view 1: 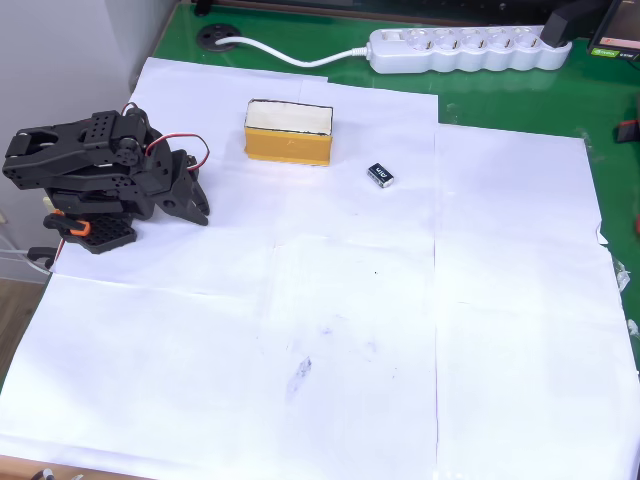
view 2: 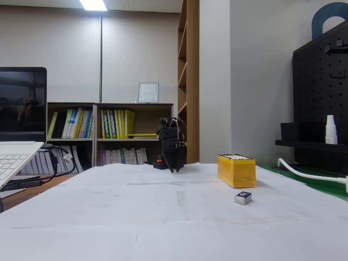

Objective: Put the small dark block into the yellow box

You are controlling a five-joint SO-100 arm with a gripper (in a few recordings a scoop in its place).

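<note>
The arm sits folded at the left edge of the paper-covered counter [view 1: 330,330] in the overhead view, with the gripper [view 1: 193,195] tucked low beside its base. Whether the fingers are spread or closed cannot be told from either view.

The small dark block [view 1: 381,175] lies flat on the paper, just beside the right end of the yellow box [view 1: 288,131] and apart from it (the fixed view shows a clear gap between the block [view 2: 243,197] and the box [view 2: 236,170]). The box stands open side up, nothing visible inside. A white power strip [view 1: 470,48] lies beyond the paper, well apart from both.

Step in hand: reach for the block. Recommended procedure:
- Unfold and swing the arm past the box, keeping height so that the box wall is not struck.
- Open the fingers wider than the block's short side before descending.
- Align the fingers across the narrow faces; the block lies at a slant to the box.
- Descend straight; a small, light block is likely to slide if nudged off-centre
</note>
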